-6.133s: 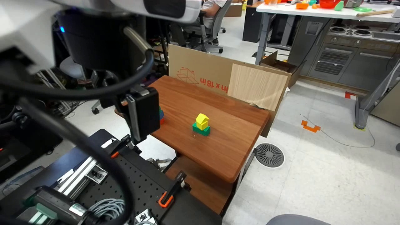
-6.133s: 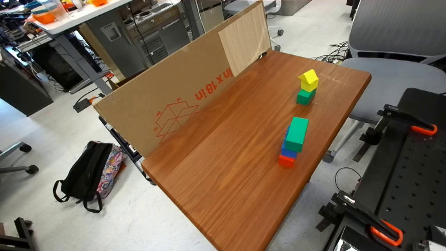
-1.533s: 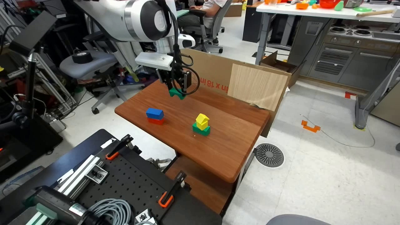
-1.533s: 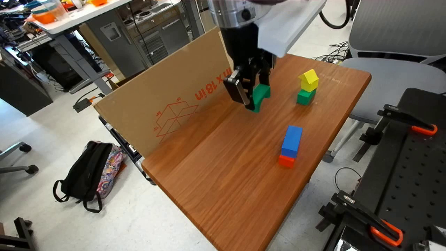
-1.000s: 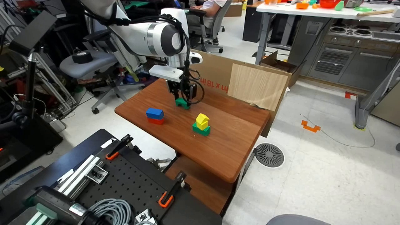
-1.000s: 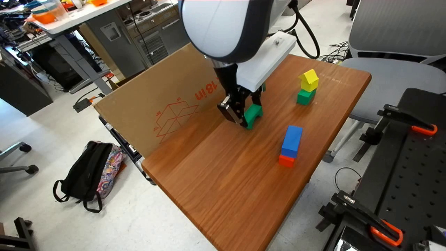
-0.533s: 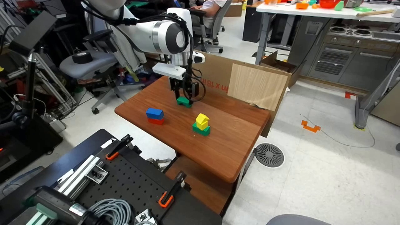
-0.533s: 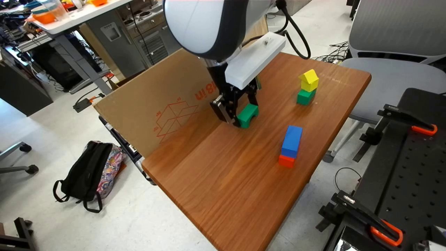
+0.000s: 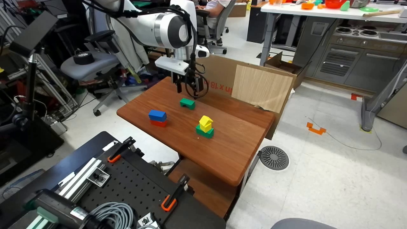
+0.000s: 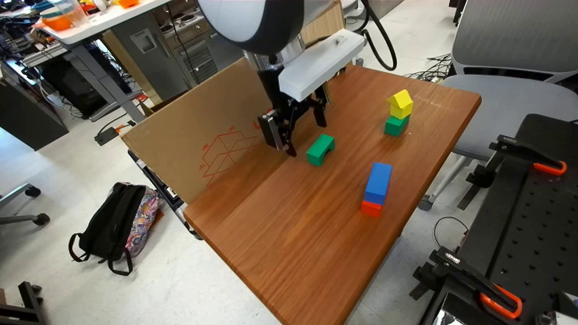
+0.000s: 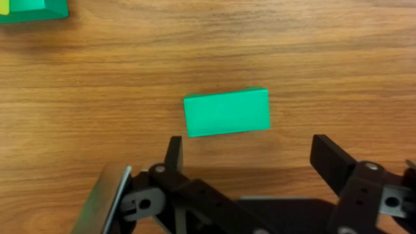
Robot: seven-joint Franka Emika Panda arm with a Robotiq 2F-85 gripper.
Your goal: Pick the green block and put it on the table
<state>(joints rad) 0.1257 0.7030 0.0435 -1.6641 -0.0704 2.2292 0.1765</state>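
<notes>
A Robotiq gripper [image 10: 307, 139], its jaws parted, hovers above a reddish-brown wooden table [image 10: 271, 225] where a green arch block [image 10: 320, 149] rests near a blue block [image 10: 378, 182] atop a red block [image 10: 371, 208].

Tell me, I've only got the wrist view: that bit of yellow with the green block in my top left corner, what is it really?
Observer: Both exterior views show it's a roof-shaped yellow block on top of a boxy yellow block.
Operator: Okay. Besides that and the green block in mid-picture, is anything else standing on the table?
Observer: Yes, in both exterior views: a blue block resting on a red block, apart from your green block.
</notes>
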